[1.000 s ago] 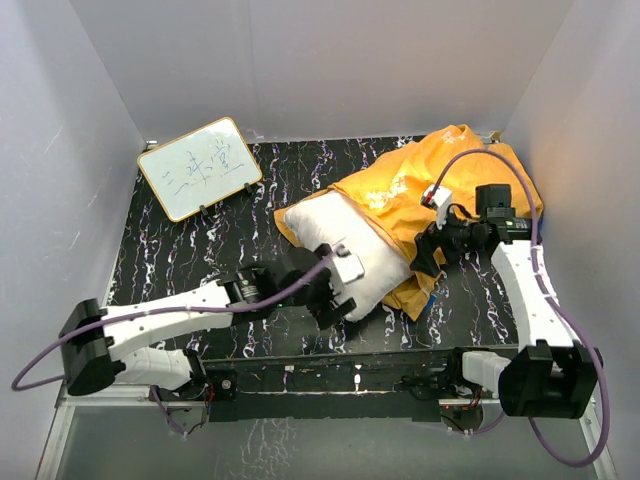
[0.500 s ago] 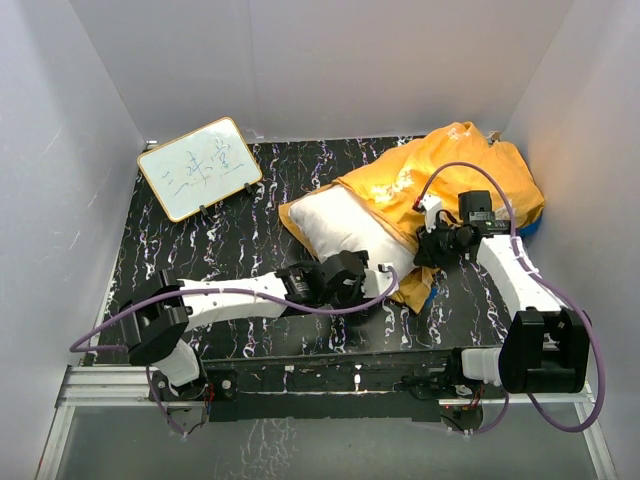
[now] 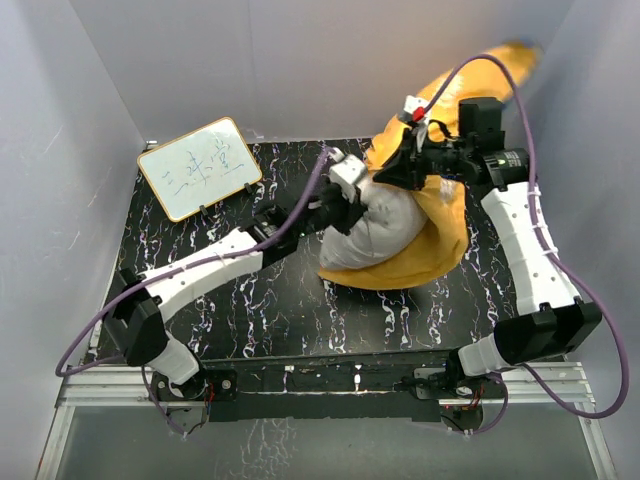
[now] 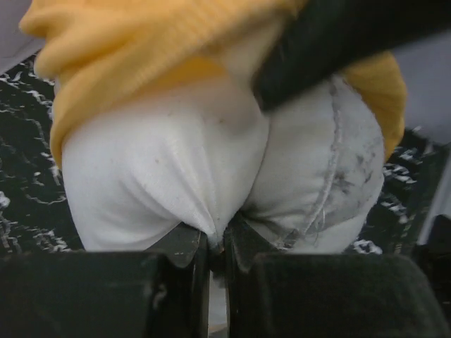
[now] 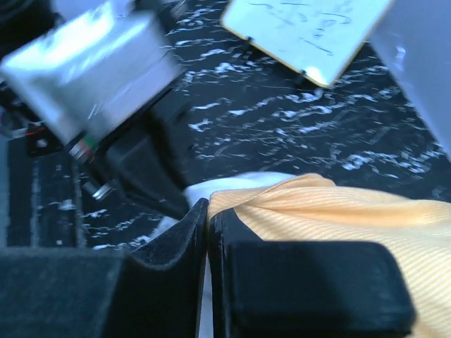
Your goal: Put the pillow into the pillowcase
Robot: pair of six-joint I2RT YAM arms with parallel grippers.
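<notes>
Compared with one second ago, both arms are now standing much higher and further toward the back wall point(image 3: 300, 70). At that time the pillow and the pillowcase were lying flat on the right rear part of the desk point(image 3: 250, 300), and both grippers were open beside them.

Now the left gripper point(image 3: 345, 205) is closed, pinching a fold of the white pillow point(image 3: 385, 225) between its two fingers; the left wrist view shows this fold clearly. The pillow is bunched and lifted at its left end.

The right gripper point(image 3: 400, 172) is also closed, clamping the orange edge of the pillowcase point(image 3: 440, 240) just above the pillow. The pillowcase is being pulled up, and its far corner is appearing blurred high against the wall. Its lower part is lying on the desk under the pillow, so the orange cloth is wrapping the right and lower sides of the pillow while the left end is showing bare.

The two grippers are standing very near each other. In the left wrist view, a black part is crossing over the top of the pillow. The whiteboard point(image 3: 198, 168) is standing at the far left corner, well apart from the cloth.
</notes>
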